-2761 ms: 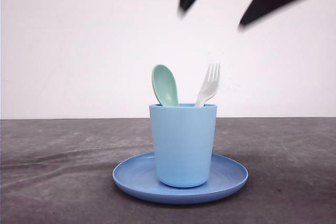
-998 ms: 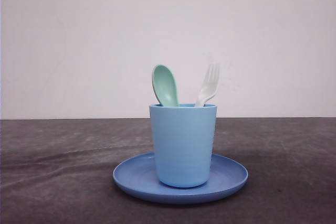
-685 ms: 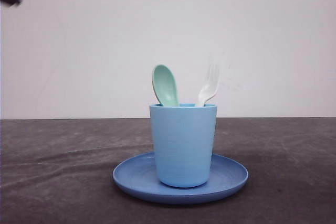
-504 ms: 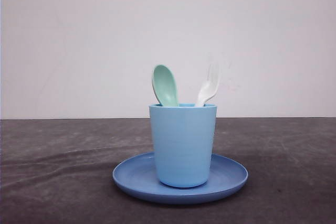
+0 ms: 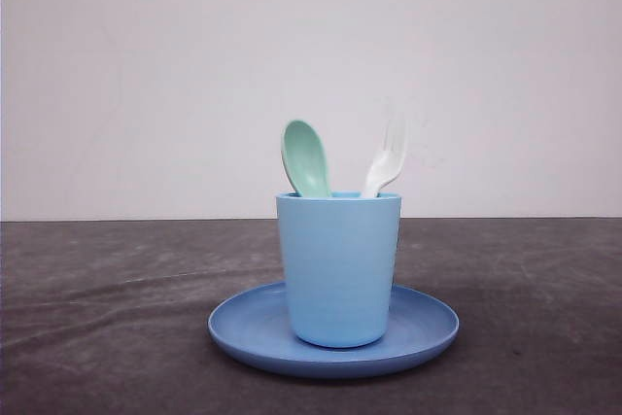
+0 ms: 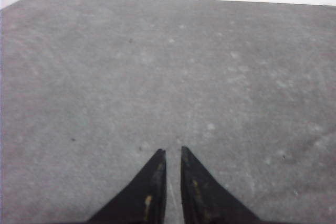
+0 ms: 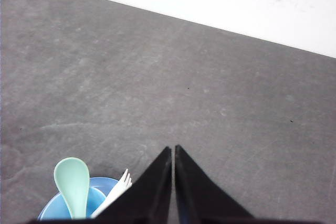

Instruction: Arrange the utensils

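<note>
standing heads-up inside the light blue plastic cup (image 5: 338, 269), the pale mint-green plastic spoon (image 5: 305, 158) and white plastic fork (image 5: 387, 158) look organized; the left gripper (image 6: 171, 153) and right gripper (image 7: 172, 150) hang pinched together, empty, so little seems left.

The spoon (image 5: 306, 157), fork (image 5: 387, 159), cup (image 5: 338, 269) and plate (image 5: 249, 329) all look like smooth matt plastic (the cup faintly ridged). The dark table (image 5: 107, 308) has a rough, mottled, dull finish.
</note>
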`<state>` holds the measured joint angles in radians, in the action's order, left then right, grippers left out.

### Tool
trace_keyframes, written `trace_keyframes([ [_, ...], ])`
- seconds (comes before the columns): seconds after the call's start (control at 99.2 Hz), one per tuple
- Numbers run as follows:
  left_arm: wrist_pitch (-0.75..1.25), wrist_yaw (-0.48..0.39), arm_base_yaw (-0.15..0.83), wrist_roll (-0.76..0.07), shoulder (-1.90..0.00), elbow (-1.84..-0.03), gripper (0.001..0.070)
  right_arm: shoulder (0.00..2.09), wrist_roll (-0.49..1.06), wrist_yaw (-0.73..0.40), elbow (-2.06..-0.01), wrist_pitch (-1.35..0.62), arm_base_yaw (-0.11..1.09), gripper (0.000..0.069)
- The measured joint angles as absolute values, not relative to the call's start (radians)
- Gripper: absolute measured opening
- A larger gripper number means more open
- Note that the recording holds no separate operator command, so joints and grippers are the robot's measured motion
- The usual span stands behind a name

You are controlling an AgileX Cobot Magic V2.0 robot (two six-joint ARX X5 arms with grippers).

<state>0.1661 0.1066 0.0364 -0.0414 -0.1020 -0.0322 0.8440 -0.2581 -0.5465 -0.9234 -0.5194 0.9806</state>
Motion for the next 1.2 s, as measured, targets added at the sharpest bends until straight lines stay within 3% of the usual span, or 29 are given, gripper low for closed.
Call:
trace_keyframes([
  [0.333, 0.179, 0.099, 0.031, -0.006, -0.004, -0.032, 0.0025, 0.844, -0.258, -0.546, -0.923, -0.519, 0.981, 0.0008],
  [1.199, 0.18, 0.098, 0.031, -0.006, -0.004, -0.032, 0.0025, 0.844, -0.258, -0.546, -0.923, -0.519, 0.981, 0.0008],
])
